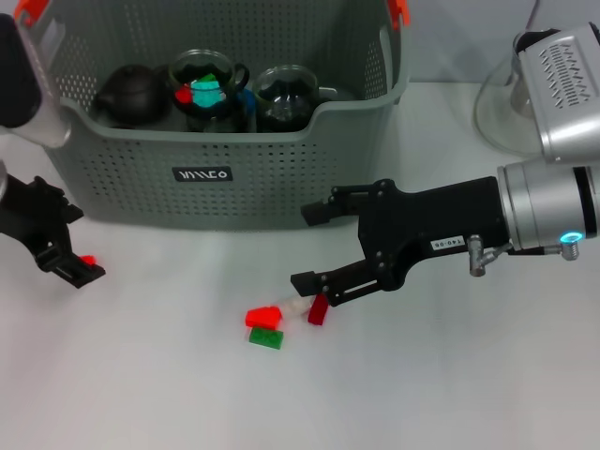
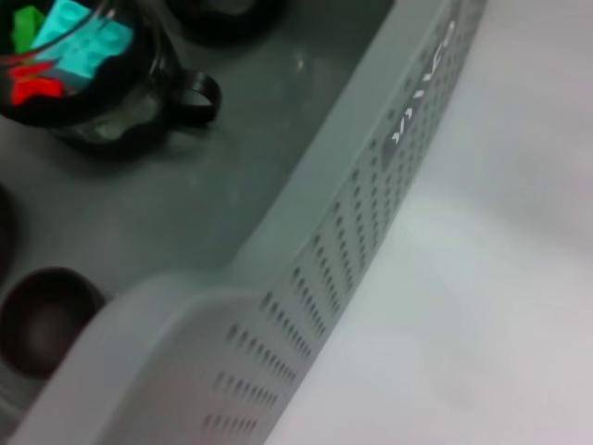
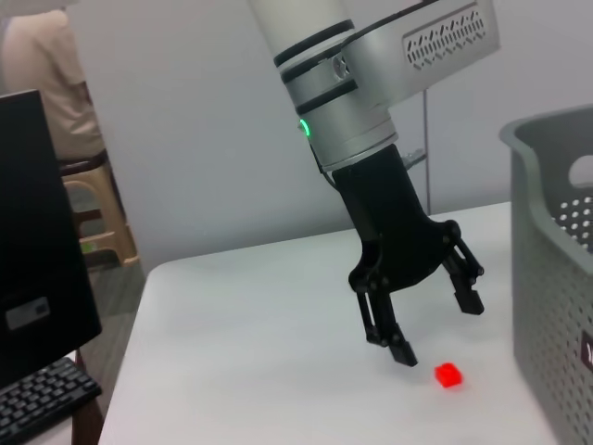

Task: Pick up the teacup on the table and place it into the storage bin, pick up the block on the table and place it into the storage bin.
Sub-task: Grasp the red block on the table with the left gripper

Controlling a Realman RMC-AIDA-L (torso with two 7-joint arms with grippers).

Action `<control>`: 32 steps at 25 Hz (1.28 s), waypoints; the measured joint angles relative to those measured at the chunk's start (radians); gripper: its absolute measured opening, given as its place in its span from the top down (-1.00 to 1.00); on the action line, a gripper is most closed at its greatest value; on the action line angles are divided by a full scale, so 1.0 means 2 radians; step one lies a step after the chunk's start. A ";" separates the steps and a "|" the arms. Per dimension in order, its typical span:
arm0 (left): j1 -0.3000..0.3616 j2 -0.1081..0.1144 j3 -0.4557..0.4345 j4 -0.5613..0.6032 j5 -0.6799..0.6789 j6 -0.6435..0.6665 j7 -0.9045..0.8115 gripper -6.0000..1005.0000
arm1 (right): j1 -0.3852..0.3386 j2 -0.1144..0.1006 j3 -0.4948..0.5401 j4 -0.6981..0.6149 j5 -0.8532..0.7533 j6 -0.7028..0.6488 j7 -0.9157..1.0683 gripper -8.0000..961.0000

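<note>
Storage bin [image 1: 225, 178]: stood at the desk's [image 1: 141, 375] far edge, holding a dark teapot [image 1: 131, 94] and two glass cups [image 1: 206, 89], one with coloured blocks inside.
Right gripper [image 1: 307, 246]: was raised over the middle of the desk, in front of the bin, fingers spread and empty, the lower finger appearing just beside a dark red block [image 1: 319, 309].
Other blocks: a red one [image 1: 263, 316] and a green one [image 1: 266, 338] lay touching, near the dark red one.
Left gripper [image 3: 434, 326]: hovered near the desk's left edge beside the bin, fingers spread, over a small red block [image 3: 448, 375].

White table [image 1: 141, 375], storage bin [image 1: 225, 178], scattered blocks [image 1: 265, 328]
</note>
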 joint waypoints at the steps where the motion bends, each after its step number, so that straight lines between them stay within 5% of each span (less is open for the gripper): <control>1: 0.001 0.001 0.011 -0.001 0.000 -0.004 -0.010 -0.79 | -0.001 -0.001 0.001 0.000 0.000 0.001 0.000 -0.96; 32: -0.004 0.006 0.057 -0.037 0.002 -0.038 -0.038 -0.79 | 0.016 0.002 0.002 -0.002 -0.063 0.025 0.002 -0.96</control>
